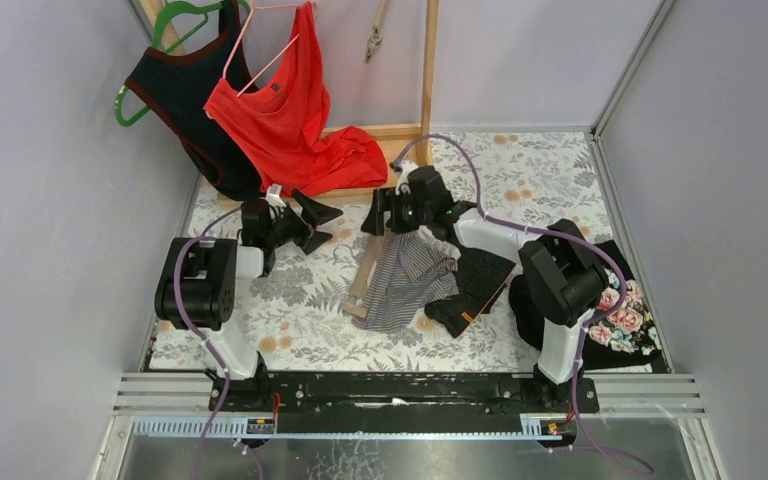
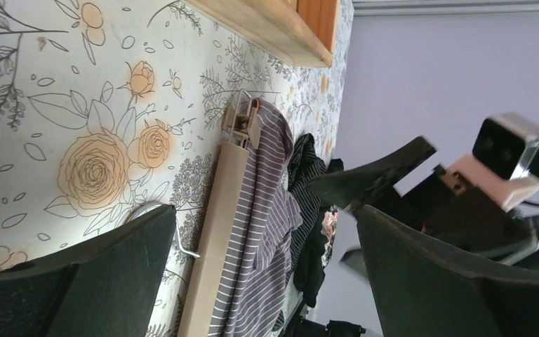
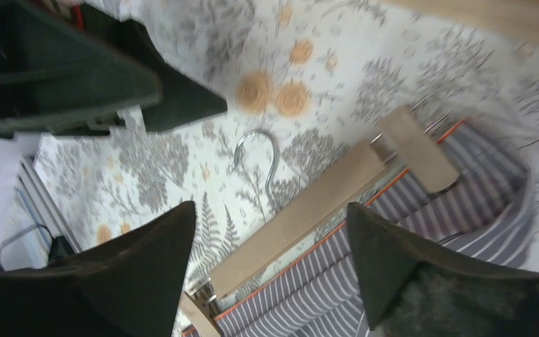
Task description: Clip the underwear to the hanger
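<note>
The grey striped underwear (image 1: 400, 282) lies on the floral table beside a wooden clip hanger (image 1: 364, 275). In the right wrist view the hanger's bar (image 3: 302, 218), its metal hook (image 3: 256, 151) and a wooden clip (image 3: 416, 149) on the striped cloth (image 3: 421, 232) show. In the left wrist view the bar (image 2: 214, 232) and the cloth (image 2: 260, 210) lie side by side. My right gripper (image 1: 388, 212) is open above the hanger's far end. My left gripper (image 1: 312, 222) is open and empty, left of the hanger.
A wooden rack (image 1: 426, 70) at the back carries a red top (image 1: 290, 120) and a dark top (image 1: 195, 100) on hangers. Black garments (image 1: 475, 285) lie right of the underwear. A floral black cloth (image 1: 625, 320) lies at the right edge.
</note>
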